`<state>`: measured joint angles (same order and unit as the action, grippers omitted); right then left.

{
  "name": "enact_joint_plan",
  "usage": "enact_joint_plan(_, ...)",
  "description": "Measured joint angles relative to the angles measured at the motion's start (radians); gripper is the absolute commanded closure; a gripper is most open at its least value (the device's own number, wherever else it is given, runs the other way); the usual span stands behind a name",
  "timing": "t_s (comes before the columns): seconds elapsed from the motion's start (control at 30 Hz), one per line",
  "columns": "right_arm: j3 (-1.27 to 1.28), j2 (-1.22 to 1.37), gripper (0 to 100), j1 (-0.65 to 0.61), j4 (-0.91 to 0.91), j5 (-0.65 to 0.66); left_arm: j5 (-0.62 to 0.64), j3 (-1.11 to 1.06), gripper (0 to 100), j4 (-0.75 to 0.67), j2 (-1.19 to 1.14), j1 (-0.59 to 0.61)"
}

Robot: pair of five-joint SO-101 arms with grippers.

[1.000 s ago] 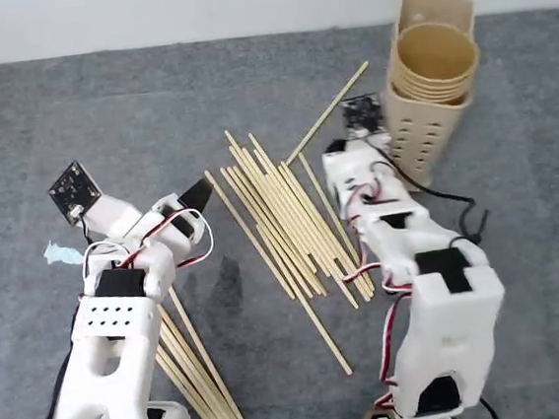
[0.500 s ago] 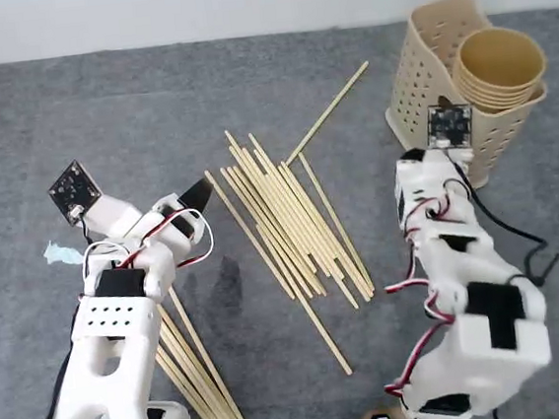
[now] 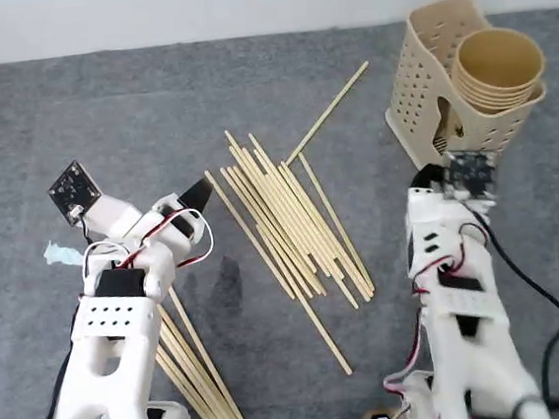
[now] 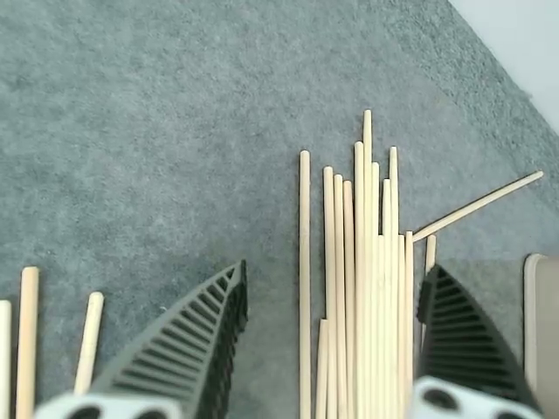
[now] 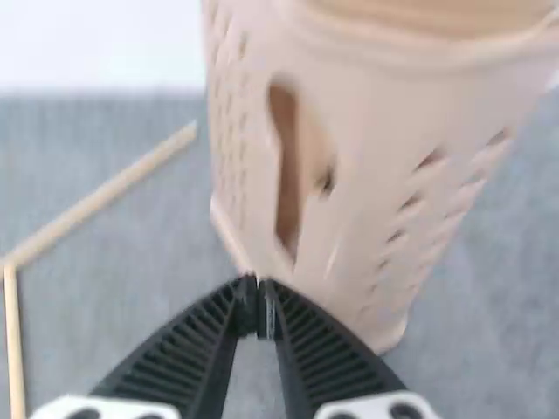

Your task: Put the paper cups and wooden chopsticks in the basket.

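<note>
Beige basket (image 3: 426,106) is holding the stacked cups (image 3: 500,67); chopsticks (image 3: 290,218) are lying loose well apart from it. Right claw (image 5: 258,305), pinched together and empty, is sitting just beside the basket; left claw (image 4: 336,269) is gaping over the chopsticks. Risk: the pinched claw nudging the basket over, spilling cups.

Bright, even light from above; soft shadow on mat (image 3: 102,118) beside left arm (image 3: 122,319); thin shadows along chopsticks (image 3: 290,218).

- basket (image 5: 393,175) blurred in the right wrist view, its top cut off by the edge
- chopsticks (image 3: 203,360) beside the left arm (image 3: 117,324) partly hidden beneath it
</note>
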<state>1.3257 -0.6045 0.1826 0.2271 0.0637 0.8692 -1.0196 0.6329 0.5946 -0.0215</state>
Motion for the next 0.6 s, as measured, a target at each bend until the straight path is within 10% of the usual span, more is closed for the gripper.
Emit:
enact_joint_plan(0.27,-0.107,-0.198,73.7,0.089,-0.483,-0.003,0.0,0.0,70,0.0,0.0,0.0)
enact_joint_plan(0.6,-0.126,-0.201,43.9,0.104,-0.499,-0.089,0.0,0.0,70,0.0,0.0,0.0)
